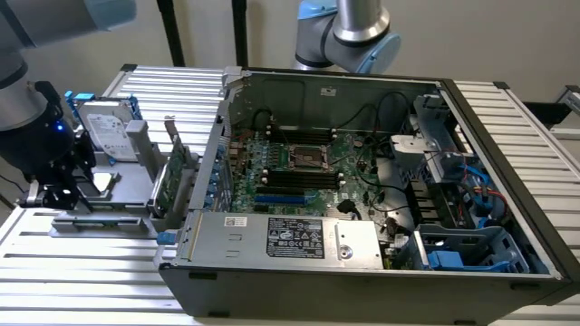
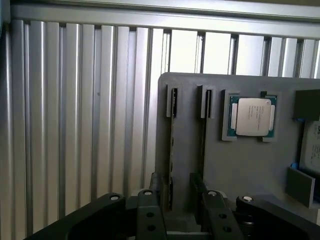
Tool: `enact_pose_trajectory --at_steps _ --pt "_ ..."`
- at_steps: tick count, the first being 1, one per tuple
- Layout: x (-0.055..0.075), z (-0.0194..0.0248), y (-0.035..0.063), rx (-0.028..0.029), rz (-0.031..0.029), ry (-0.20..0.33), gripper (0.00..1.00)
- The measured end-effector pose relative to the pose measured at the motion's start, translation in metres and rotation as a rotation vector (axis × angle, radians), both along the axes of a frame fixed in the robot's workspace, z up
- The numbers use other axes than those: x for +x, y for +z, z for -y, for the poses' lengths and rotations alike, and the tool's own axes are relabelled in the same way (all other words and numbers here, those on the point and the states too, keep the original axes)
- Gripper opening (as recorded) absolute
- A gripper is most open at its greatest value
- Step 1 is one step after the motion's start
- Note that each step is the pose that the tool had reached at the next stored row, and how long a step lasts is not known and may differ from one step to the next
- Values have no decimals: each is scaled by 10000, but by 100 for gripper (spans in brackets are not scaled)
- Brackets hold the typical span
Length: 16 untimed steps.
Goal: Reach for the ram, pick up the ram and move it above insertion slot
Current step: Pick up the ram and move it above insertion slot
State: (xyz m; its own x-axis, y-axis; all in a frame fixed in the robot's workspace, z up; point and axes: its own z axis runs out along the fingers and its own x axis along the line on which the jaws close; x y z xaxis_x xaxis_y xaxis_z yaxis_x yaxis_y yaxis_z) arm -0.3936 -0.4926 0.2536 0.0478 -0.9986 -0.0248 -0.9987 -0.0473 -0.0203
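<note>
Your black two-fingered gripper (image 2: 181, 207) hangs with jaws partly open, holding nothing, over the thin, dark ram stick (image 2: 171, 150) standing edge-on in the grey slotted holder tray (image 2: 190, 100). I judge it light, stiff and fragile, so pinch its flat faces mid-length. A second dark strip (image 2: 203, 140) stands just beside it, which leaves tight room.

An open computer case (image 1: 363, 299) lies on a ribbed metal table (image 1: 81, 272), its green motherboard (image 1: 299, 170) facing up behind a grey power supply (image 1: 290, 238). On the exterior view's left, beside the case, a grey tray (image 1: 127, 183) carries an upright hard drive (image 1: 107, 132) and a green card (image 1: 172, 180). The black gripper (image 1: 58, 198) hangs low over the tray's near end.
</note>
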Motion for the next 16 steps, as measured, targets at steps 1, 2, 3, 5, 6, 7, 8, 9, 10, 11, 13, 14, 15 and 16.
enact_pose_trajectory --at_steps 1,2,3,5,6,7,8,9,10,11,13,14,15,16 --pt "0 1 -18 0 0 0 37" --pt "0 1 -36 0 0 0 37" --pt "0 2 -55 0 0 0 37" --pt "0 3 -91 -1 0 0 37" --pt "0 4 -110 0 0 0 37" --pt "0 4 -127 0 -2 0 37" --pt "0 5 -145 0 -1 0 37" --pt "0 5 -163 0 0 0 37" --pt "0 6 -182 0 1 0 37" --pt "0 6 -200 1 1 0 37" --pt "0 7 -237 -1 -1 0 37" --pt "0 7 -255 0 0 0 37" --pt "0 7 -273 0 0 0 37" --pt "0 7 -290 -1 -1 0 37"
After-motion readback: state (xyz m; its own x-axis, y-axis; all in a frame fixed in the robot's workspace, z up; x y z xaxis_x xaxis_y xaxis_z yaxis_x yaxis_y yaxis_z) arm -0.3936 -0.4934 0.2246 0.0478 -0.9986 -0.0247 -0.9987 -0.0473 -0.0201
